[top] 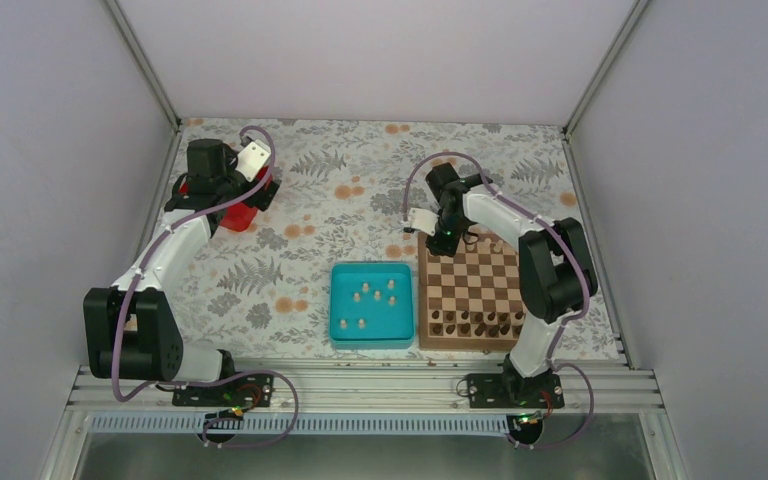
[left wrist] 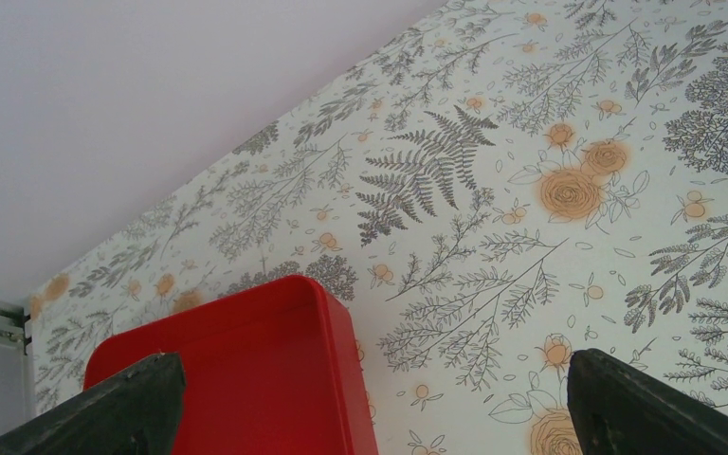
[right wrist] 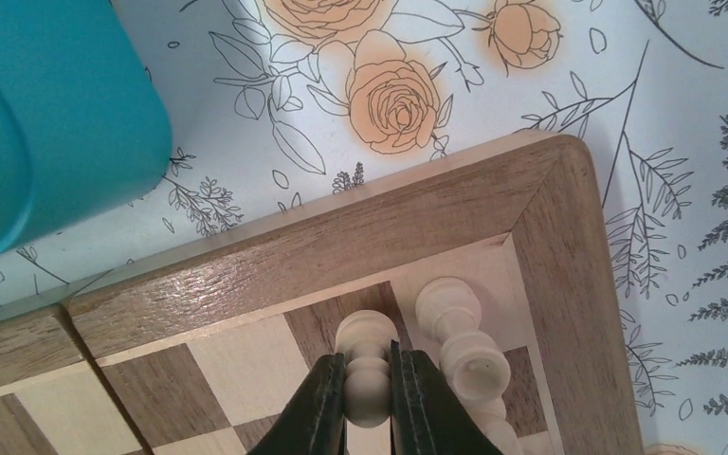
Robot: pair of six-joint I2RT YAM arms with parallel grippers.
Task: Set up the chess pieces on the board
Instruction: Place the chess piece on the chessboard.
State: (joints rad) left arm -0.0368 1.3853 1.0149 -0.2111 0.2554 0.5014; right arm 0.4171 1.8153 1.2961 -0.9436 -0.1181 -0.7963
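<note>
The wooden chessboard lies at the right, with dark chessmen along its near rows. Several pale chess pieces stand in the teal tray. My right gripper is over the board's far left corner. In the right wrist view it is shut on a pale pawn, whose base is on or just above a dark square beside the board's border. A pale rook stands on the corner square next to it. My left gripper is open and empty above a red tray.
The teal tray's corner shows in the right wrist view, close to the board's edge. The red tray sits at the far left of the flowered tablecloth. White walls enclose the table on three sides.
</note>
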